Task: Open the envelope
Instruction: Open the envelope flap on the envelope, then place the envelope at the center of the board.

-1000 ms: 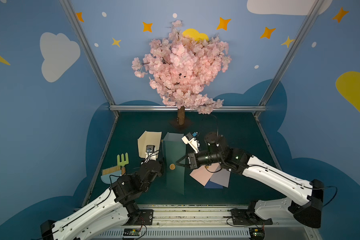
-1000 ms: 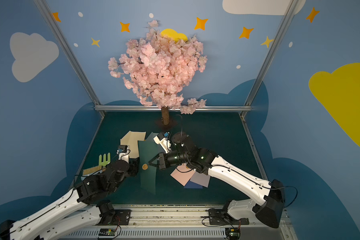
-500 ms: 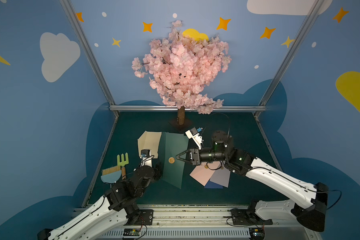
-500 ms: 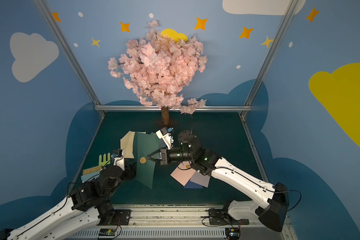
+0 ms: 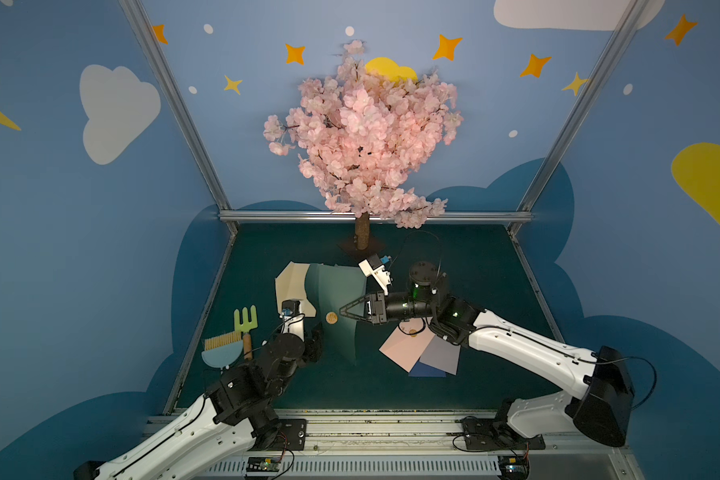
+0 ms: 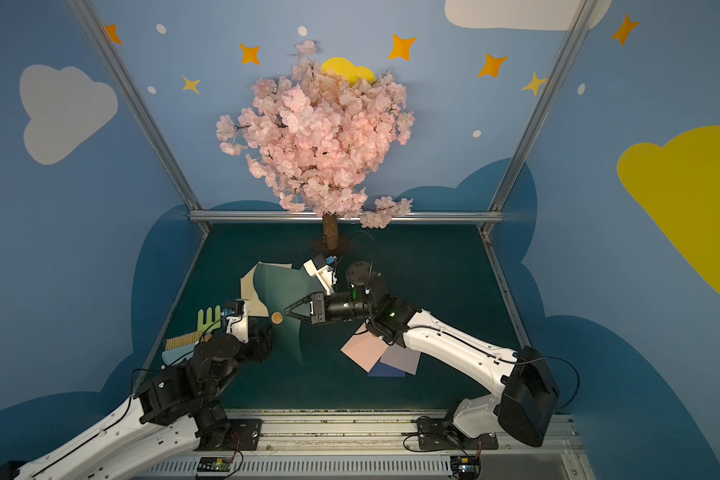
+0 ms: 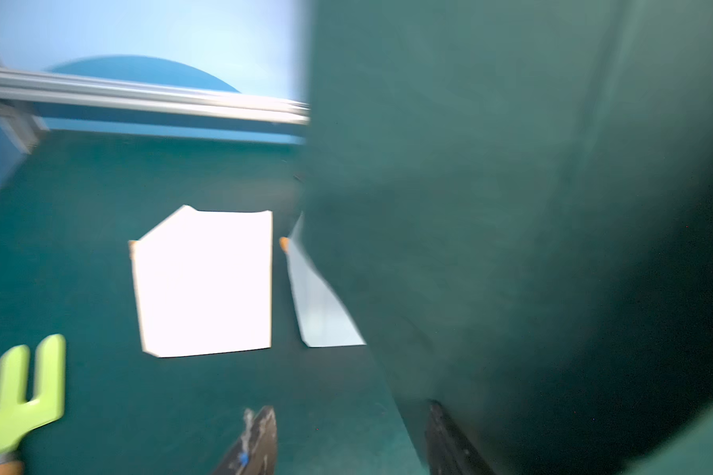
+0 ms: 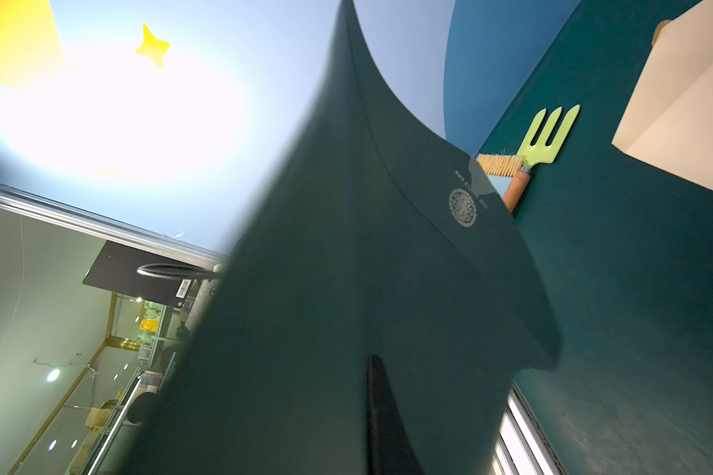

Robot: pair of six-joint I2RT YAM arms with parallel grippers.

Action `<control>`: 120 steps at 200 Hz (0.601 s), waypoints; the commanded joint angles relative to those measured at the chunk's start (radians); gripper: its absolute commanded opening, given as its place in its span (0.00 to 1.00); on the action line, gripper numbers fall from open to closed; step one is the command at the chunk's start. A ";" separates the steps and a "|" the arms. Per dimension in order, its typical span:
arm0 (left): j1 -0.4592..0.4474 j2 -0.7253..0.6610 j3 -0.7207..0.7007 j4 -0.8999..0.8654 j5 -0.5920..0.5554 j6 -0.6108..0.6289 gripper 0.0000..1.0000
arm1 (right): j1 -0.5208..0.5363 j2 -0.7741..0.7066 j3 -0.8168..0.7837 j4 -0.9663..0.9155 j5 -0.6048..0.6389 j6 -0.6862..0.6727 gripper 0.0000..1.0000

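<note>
Setting: dark green table [image 5: 454,257] in a blue booth painted with clouds and stars, with a pink blossom tree [image 5: 362,137] at the back.
Tool, right: the right gripper [image 5: 342,311] is closed, pinching the green envelope [image 5: 337,291] at its edge just beside a round tan seal [image 5: 331,318].
Tool, left: the left gripper [image 7: 348,409] has its jaws apart with bare table showing between them. One finger [image 7: 449,440] lies against the envelope's near edge and clamps nothing.
Key relation: the envelope stands on edge between the two grippers. Its long axis runs from the robot's side toward the tree, tilted. The right arm alone carries it, and the left is just beside its near lower corner.
Envelope position: raised above the table. Whether its lowest corner touches cannot be told.
Envelope look: matte dark green paper, bowed, with a pale printed emblem [image 8: 463,212] on the face toward the right wrist camera.
Likely next: the left gripper probably draws away empty toward the left front while the right keeps holding the envelope.
Surroundings: a cream envelope [image 5: 289,282] lies flat behind, pink, grey and blue sheets [image 5: 400,347] lie under the right arm, and a green rake [image 5: 245,320] and a brush [image 5: 221,344] lie at the left edge.
</note>
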 commanded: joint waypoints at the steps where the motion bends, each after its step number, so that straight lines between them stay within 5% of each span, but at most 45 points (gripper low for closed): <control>1: 0.002 -0.088 0.060 -0.205 -0.157 -0.067 0.57 | -0.035 -0.046 0.018 -0.131 0.006 -0.082 0.00; 49: 0.002 -0.235 0.167 -0.289 -0.203 -0.029 0.56 | -0.106 0.008 0.009 -0.207 0.002 -0.146 0.00; 120: 0.003 -0.179 0.239 -0.261 -0.171 0.030 0.57 | -0.065 0.348 0.096 0.067 -0.044 0.024 0.00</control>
